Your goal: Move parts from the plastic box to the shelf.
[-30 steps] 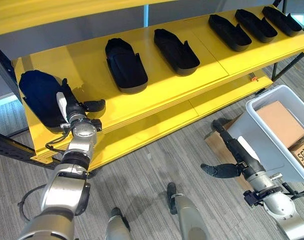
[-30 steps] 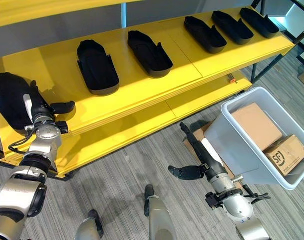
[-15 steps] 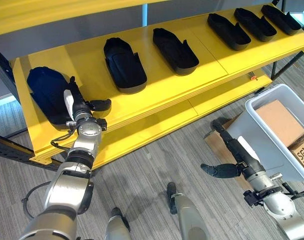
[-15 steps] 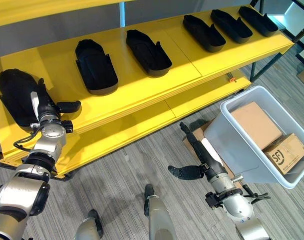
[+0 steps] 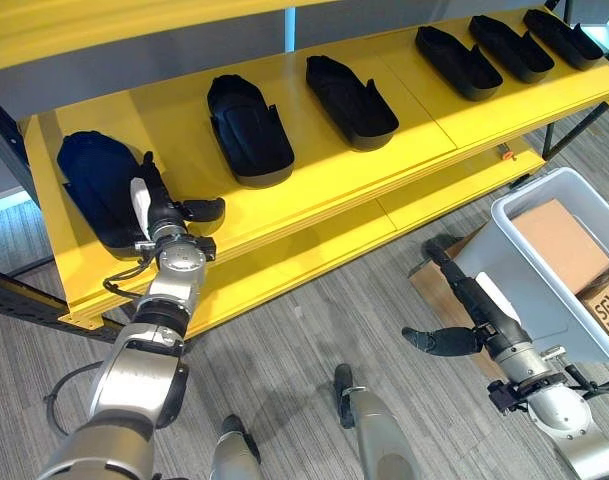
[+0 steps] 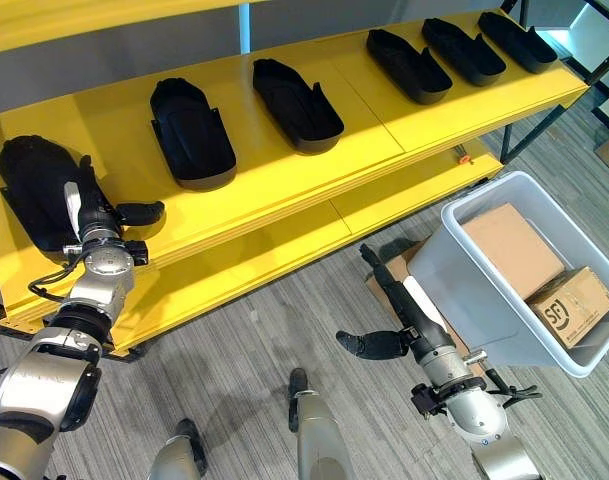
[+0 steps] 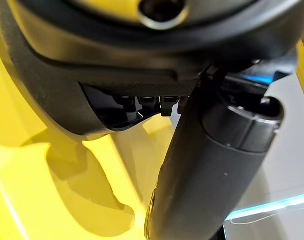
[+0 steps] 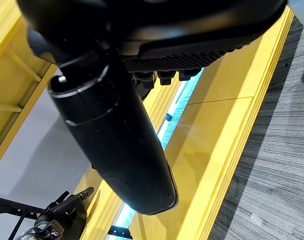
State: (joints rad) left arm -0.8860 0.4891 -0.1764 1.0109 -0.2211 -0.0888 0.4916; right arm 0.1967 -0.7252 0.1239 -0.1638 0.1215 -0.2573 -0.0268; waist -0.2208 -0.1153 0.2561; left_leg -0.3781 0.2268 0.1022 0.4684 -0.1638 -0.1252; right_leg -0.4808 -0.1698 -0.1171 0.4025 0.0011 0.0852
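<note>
On the far left of the yellow shelf (image 5: 334,180), the left robot hand (image 5: 156,205) rests against the leftmost black part (image 5: 94,180), its fingers straight along the part's right side and its thumb spread outward over the shelf surface. Five more black parts lie in a row along the same shelf toward the right, the nearest of them (image 5: 249,130) well apart from the hand. Farther right, above the grey carpeted floor (image 5: 314,330), the right robot hand (image 5: 464,305) hangs with fingers extended and thumb spread, holding nothing, just beside the grey plastic box (image 5: 509,265), which contains cardboard boxes (image 5: 559,245).
</note>
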